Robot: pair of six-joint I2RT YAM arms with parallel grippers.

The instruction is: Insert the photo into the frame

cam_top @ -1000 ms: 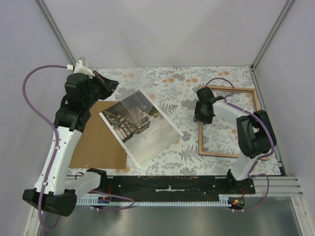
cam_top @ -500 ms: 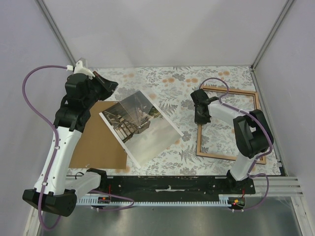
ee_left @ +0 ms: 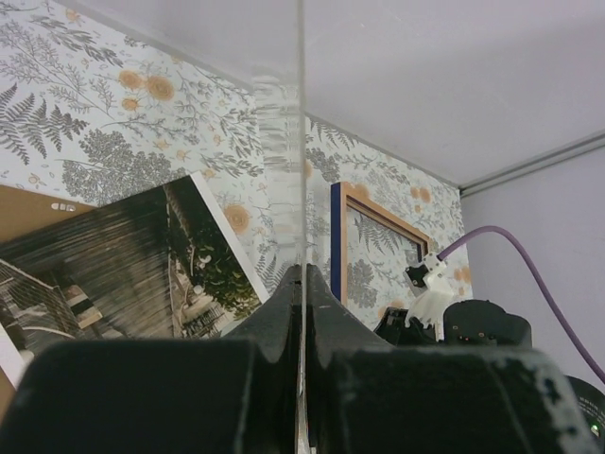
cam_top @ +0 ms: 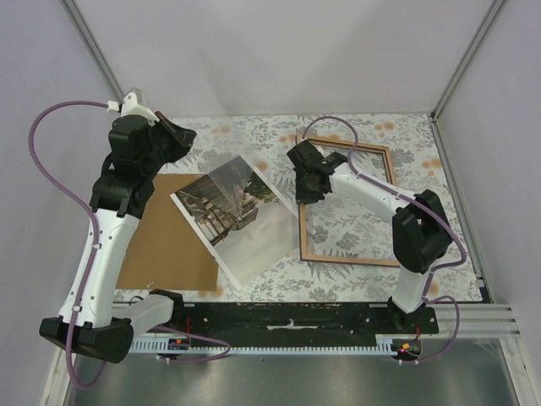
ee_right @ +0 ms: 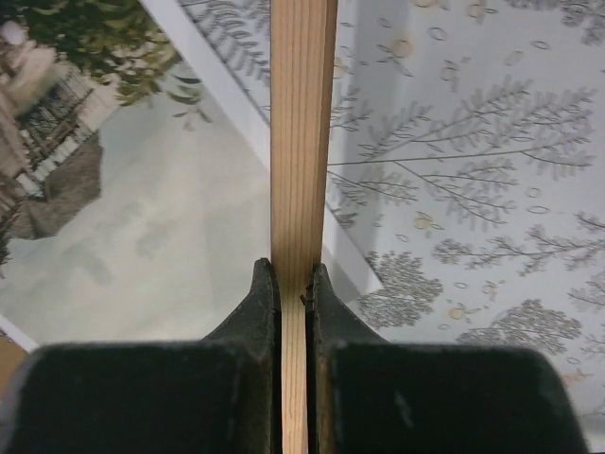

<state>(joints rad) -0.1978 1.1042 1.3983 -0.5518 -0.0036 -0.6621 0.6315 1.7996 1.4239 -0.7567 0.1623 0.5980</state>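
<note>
Frame (cam_top: 348, 260) of thin pale wood, rectangular

**Two white-and-black arms mounted on a black base rail (cam_top: 287, 315)**

The left arm (cam_top: 100, 249), at the rail's left end, and the right arm (cam_top: 372, 196), at its right end, are each made up of smooth white links and bulky rounded black joint housings. A purple cable (cam_top: 34, 145) is run outside the left arm and ended in a white plug (cam_top: 133, 106) far above the rail. A second purple cable (cam_top: 328, 119) is run along the right arm. The left gripper (ee_left: 302, 274) and the right gripper (ee_right: 293, 268) are moulded in matte black, with a grainy surface and small pale scuffs. Small red parts (cam_top: 179, 342) are seen just below the rail, on a white ribbed strip (cam_top: 279, 342).
</note>
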